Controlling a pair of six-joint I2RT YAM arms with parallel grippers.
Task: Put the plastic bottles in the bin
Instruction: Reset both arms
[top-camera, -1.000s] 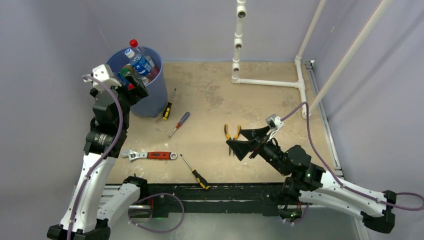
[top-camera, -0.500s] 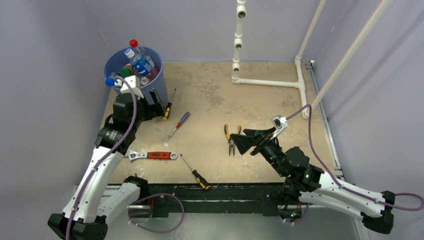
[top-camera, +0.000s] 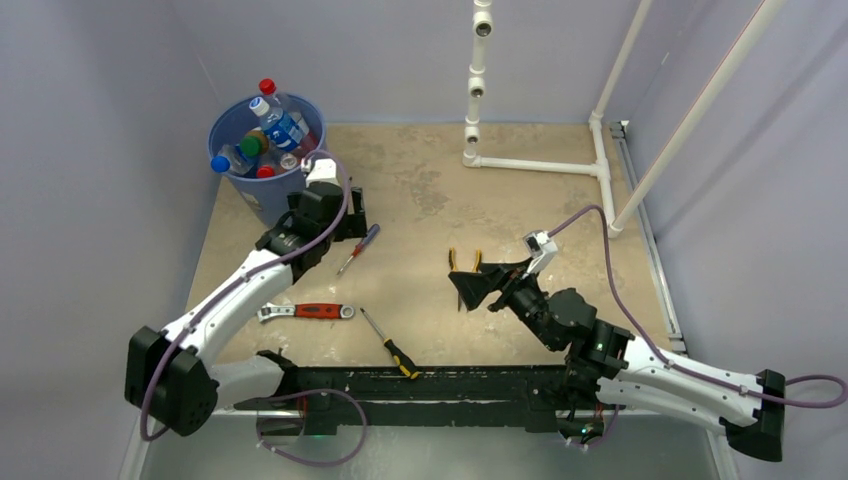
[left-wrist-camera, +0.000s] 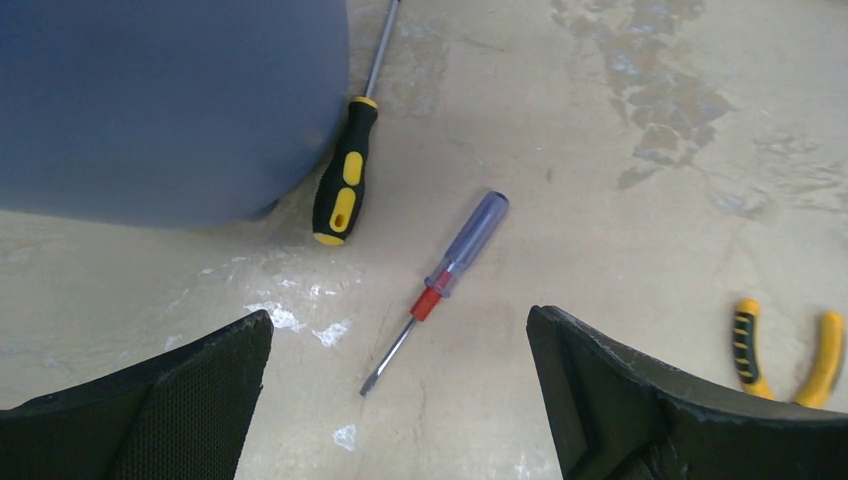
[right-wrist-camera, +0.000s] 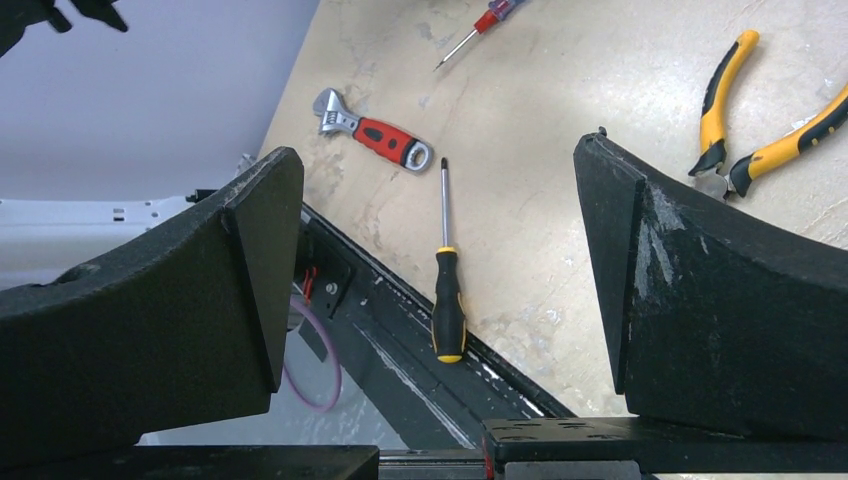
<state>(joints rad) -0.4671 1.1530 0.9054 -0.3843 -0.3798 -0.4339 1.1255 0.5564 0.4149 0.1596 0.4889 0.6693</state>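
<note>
**Checker:** Claws, quick?

**Me:** My left claw (left-wrist-camera: 398, 330) is wide open with nothing in it. It hangs low over the table (left-wrist-camera: 620, 250), with the side of the bin (left-wrist-camera: 170, 100) in the upper left of its wrist view. My right claw (right-wrist-camera: 440, 155) is spread wide too, also empty, lower centre-right of the top view.

**Checker:** Bottles?

**Me:** The plastic bottles (top-camera: 262, 148) are piled inside the bin, upper left of the top view. I count several caps, red and blue. I see no bottle on the table, so the job looks done or close to it.

**Checker:** Risks?

**Me:** The biggest is bumping the bin. My left wrist sits just beside its wall, so a careless swing could shove or tip it. The tall blue-label bottle (top-camera: 283, 125) pokes above the rim and would likely go first. The second is grabbing a tool by mistake. The purple-handled screwdriver (left-wrist-camera: 450, 270) shows between my left fingers in the wrist view, and the yellow-black screwdriver (left-wrist-camera: 343, 185) lies against the bin's foot. Closing lower down could pick up junk. On the right, the pliers (right-wrist-camera: 770, 110) are near my finger. The second yellow-black screwdriver (right-wrist-camera: 446, 290) and the red wrench (right-wrist-camera: 372, 130) are below it, so dropping lower could scatter them.
</note>
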